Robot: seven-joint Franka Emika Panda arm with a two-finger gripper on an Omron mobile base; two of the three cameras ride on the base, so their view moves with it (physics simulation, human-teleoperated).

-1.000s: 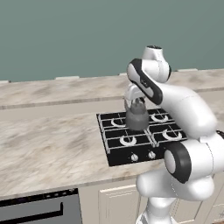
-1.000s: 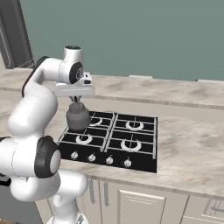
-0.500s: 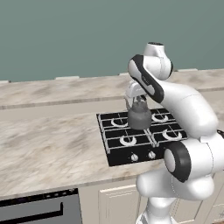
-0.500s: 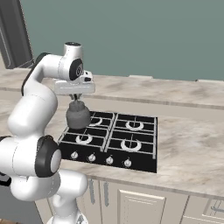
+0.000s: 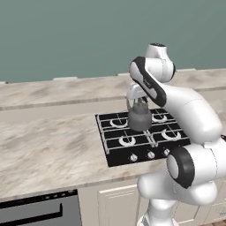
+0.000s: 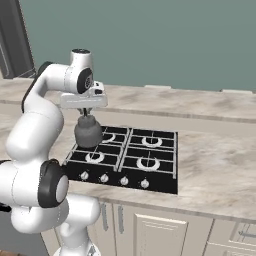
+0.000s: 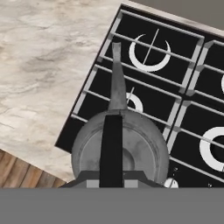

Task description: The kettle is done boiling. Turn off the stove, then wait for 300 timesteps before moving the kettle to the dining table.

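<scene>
Here, in the left base view, the small squat dark grey metal kettle point(image 5: 140, 116) is hanging above the black four-burner cooktop point(image 5: 115, 150), clear of its grey grates. The two-finger gripper point(image 5: 137, 96) is sitting directly over it, closed on the arched handle. The raised beige marble dining slab point(image 5: 53, 90) is lying beyond the stove, away from the robot.

In the right base view, the kettle point(image 6: 88, 132) is hovering over the near-left burner.

In the hand view, the smooth rounded lid and spout point(image 7: 116, 74) are pointing away.
</scene>
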